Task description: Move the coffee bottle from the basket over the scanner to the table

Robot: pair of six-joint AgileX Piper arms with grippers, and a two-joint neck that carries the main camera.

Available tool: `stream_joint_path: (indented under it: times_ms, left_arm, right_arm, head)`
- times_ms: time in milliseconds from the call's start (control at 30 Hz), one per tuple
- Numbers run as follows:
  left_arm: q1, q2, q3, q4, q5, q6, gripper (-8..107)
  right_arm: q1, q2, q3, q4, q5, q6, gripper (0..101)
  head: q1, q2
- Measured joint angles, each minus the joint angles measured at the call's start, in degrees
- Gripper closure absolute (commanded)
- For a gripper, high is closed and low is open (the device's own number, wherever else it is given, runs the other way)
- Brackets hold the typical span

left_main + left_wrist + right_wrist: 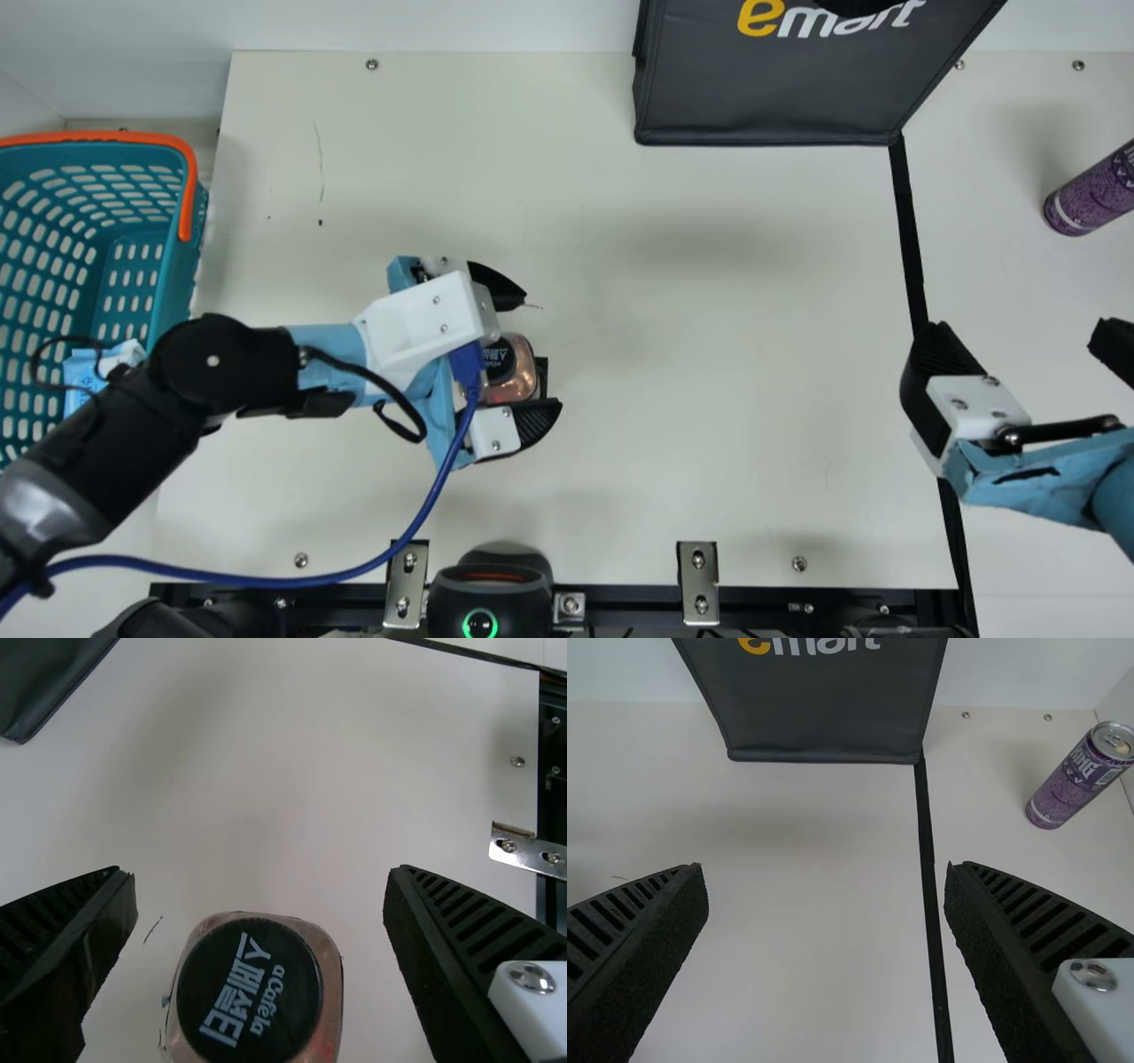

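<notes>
Coffee bottle [518, 377] upright on the worktop [726, 390], right of the basket [174, 282] and outside it. Left hand [540, 350] is spread around the bottle, a gap on each side, no grip; right hand [1021, 328] also spread, nothing in it, well to the right of the basket. Purple can [1091, 195] is farther right of the basket.

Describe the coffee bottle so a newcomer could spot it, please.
On the cream table, find the left gripper. Between its open jaws is the coffee bottle, squarish and pinkish-brown. Its round black cap sets it apart from the slim purple can at far right.
</notes>
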Motion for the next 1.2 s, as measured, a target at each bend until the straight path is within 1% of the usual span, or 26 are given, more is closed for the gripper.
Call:
stream_joint_path:
  times_ms: [100,267,600,767,967,1200]
  left_arm:
    - [0.6,-2.7,0.1,2.7,0.1,-5.3,9]
    - [1.7,-8.3,0.2,8.1,1.8,-15.1,9]
    - [3.9,-19.4,-0.4,23.1,5.6,-37.4,9]
    - [4.1,-23.8,-1.4,30.3,9.5,-48.0,9]
    - [2.7,-28.4,-2.8,37.4,15.1,-59.5,9]
    - [-0.4,-29.9,-5.1,43.5,20.6,-71.5,9]
  right_arm:
    - [0.0,0.0,0.0,0.0,0.0,0.0,6]
    - [0.0,0.0,0.0,0.0,0.0,0.0,6]
    - [0.0,0.0,0.0,0.0,0.0,0.0,6]
    - [0.0,0.0,0.0,0.0,-0.1,0.0,6]
    - [0.0,0.0,0.0,0.0,-0.1,0.0,6]
    - [0.0,0.0,0.0,0.0,-0.1,0.0,6]
  head:
    - [0.1,0.0]
    - [0.1,0.0]
    - [0.1,0.1]
    - [0.1,0.0]
    - [0.1,0.1]
    - [0.0,0.0]
